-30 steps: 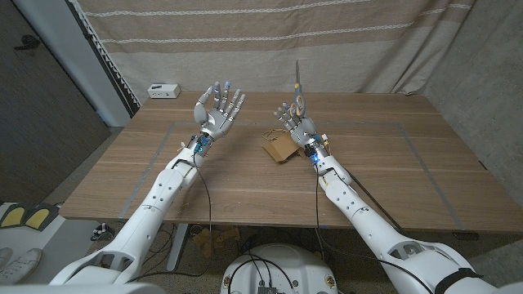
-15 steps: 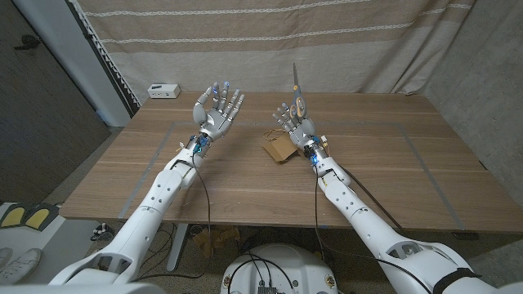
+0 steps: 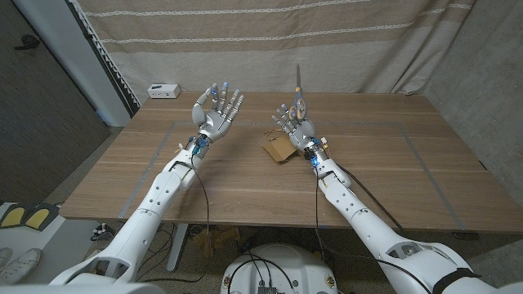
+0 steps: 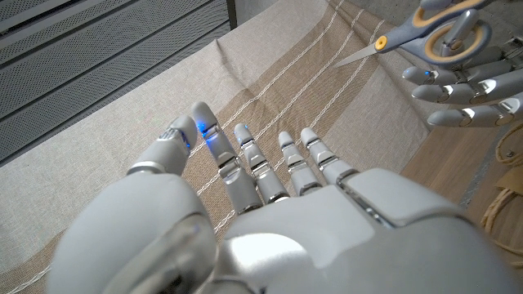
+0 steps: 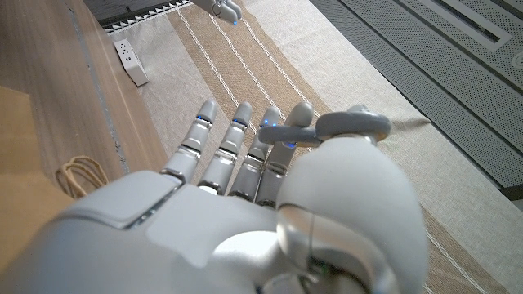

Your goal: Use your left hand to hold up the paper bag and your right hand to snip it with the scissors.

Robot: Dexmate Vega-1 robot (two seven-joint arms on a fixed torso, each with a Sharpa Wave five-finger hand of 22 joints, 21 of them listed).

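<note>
Two arms: both raised over the wooden table (image 3: 245, 175), hands lifted side by side in front of the striped curtain (image 3: 270, 41).
Left hand (image 3: 217, 108): held up with palm open and fingers spread, gripping nothing.
Right hand (image 3: 293, 119): grasps the scissors (image 3: 299, 88), grey handle loops on its thumb and a finger, blades pointing straight up against the curtain.
Paper bag (image 3: 278, 147): brown, lying on the table just below and beside the right hand, rope handles toward the far side; the left hand is apart from it.
Far left table corner: small white box (image 3: 163, 90) near the curtain.
Tabletop markings: faint taped lines (image 3: 417, 155) run across the wood.
</note>
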